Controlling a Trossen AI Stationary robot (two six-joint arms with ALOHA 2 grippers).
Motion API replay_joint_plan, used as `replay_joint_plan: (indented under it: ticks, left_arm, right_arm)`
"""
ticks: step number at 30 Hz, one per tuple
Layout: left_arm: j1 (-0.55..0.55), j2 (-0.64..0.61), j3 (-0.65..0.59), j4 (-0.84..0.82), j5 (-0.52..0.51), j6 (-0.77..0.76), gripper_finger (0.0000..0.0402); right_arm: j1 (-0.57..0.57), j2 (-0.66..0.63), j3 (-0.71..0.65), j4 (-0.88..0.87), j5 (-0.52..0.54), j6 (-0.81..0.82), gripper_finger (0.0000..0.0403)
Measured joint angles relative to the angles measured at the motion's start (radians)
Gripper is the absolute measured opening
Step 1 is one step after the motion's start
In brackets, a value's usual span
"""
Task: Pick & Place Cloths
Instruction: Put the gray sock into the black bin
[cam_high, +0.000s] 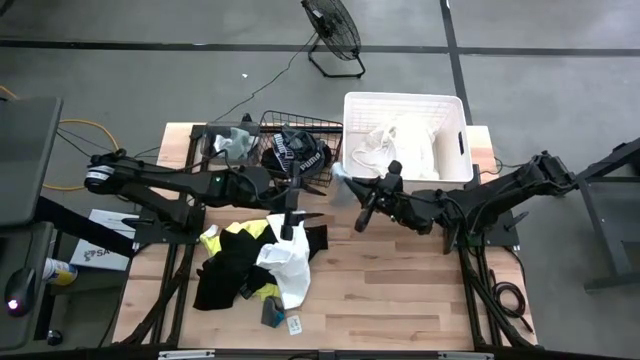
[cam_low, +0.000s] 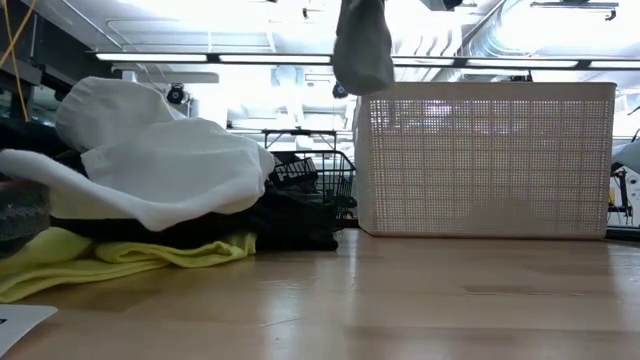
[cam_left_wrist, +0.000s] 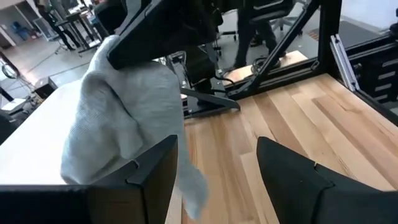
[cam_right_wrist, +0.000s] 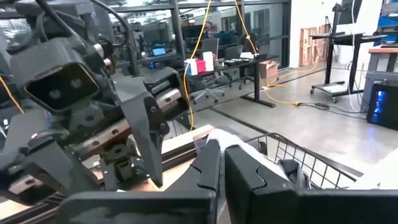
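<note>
Now we are clamping the right gripper's (cam_high: 345, 180) fingers together on a small grey soft cloth (cam_high: 341, 178), holding it just beside the white perforated plastic tub (cam_high: 405, 101), presumably for passing to the left gripper; our left gripper's (cam_high: 303, 214) fingers are standing apart, empty, over the desk (cam_high: 400, 290).

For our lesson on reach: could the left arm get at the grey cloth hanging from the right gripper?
Probably yes. The left gripper is open and faces the grey cloth, which the right gripper holds up in the air; nothing seems to stand between them.
</note>
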Motion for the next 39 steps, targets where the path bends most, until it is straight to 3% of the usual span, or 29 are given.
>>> replay_joint_plan:
  ticks: [5,11,15,18,29,36,39]
  left_arm:
    - [0.0,0.009,0.0,-0.011,-0.015,-0.004,0.0238]
    - [0.001,0.026,0.001,0.002,-0.027,0.002,0.032]
    - [0.0,0.045,0.0,0.051,-0.173,0.052,0.0346]
    - [0.003,0.049,-0.001,0.052,-0.249,0.064,0.0349]
    - [0.033,0.099,-0.001,0.112,-0.252,0.123,0.0349]
    - [0.034,0.104,0.0,0.132,-0.274,0.127,0.0349]
    - [0.034,0.104,0.0,0.125,-0.349,0.127,0.0349]
  right_arm:
    - [-0.001,0.0,0.0,0.001,0.001,-0.006,0.0003]
    - [-0.023,0.0,0.0,0.001,-0.006,-0.005,0.0003]
    - [-0.034,0.0,0.0,0.001,-0.031,0.0,0.0003]
    - [-0.043,0.001,0.0,0.001,-0.041,0.0,0.0003]
    - [-0.092,0.02,0.0,0.005,-0.054,0.044,0.0003]
    - [-0.111,0.07,0.0,0.052,-0.194,0.088,0.0003]
    - [-0.104,0.073,0.0,0.053,-0.218,0.105,0.0003]
